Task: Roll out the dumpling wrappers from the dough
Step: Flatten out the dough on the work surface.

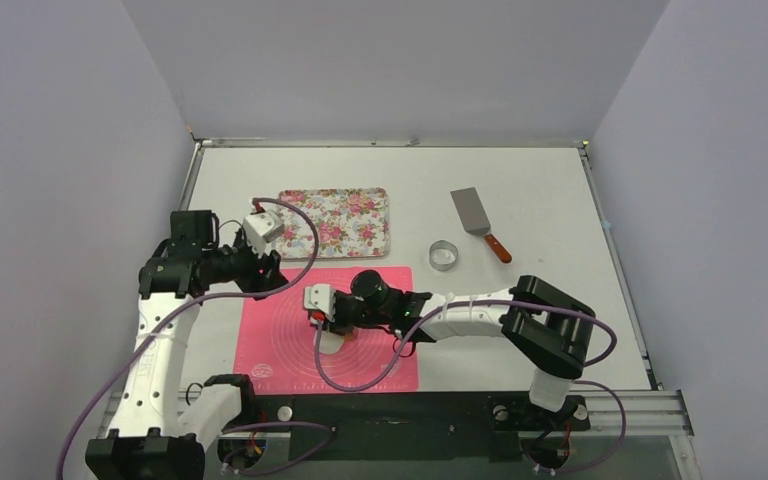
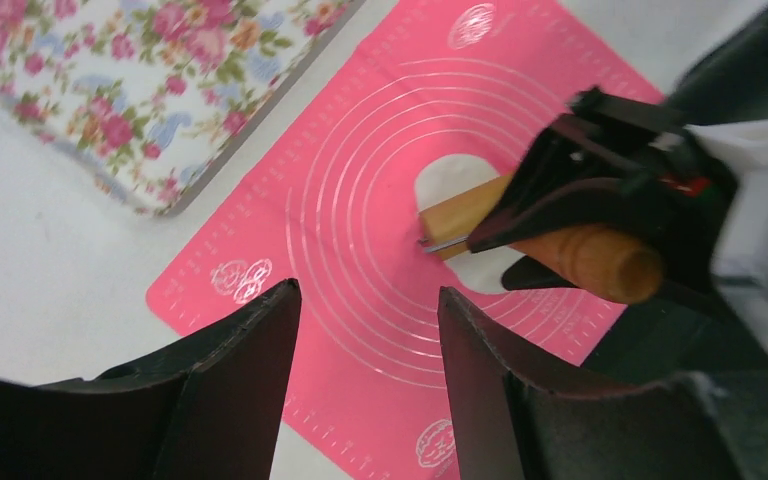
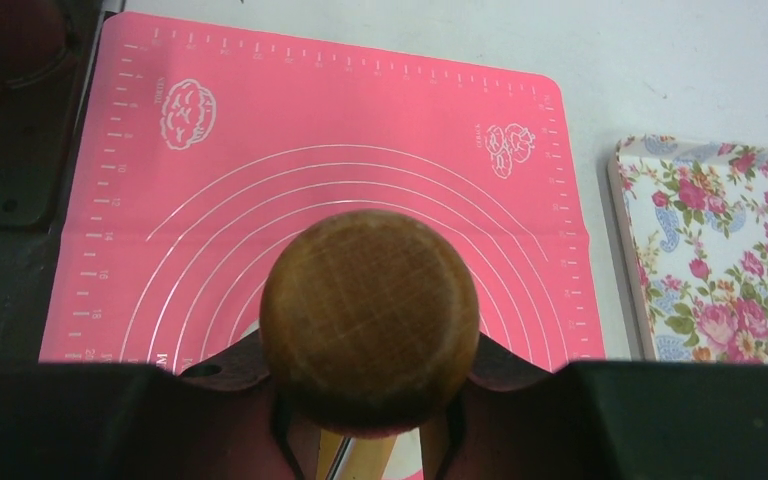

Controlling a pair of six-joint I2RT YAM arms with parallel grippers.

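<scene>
Clamping rolling pin [image 3: 370, 310], right gripper [image 3: 368, 440]; left wrist view reveals dough [image 2: 450, 178] beneath; left gripper [image 2: 368, 325] jaws apart.

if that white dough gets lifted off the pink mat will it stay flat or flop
Probably floppy: the white dough looks pressed thin under the rolling pin. It may cling to the pink mat, since it lies flat against it, and could stretch or tear if pulled by one edge.
</scene>
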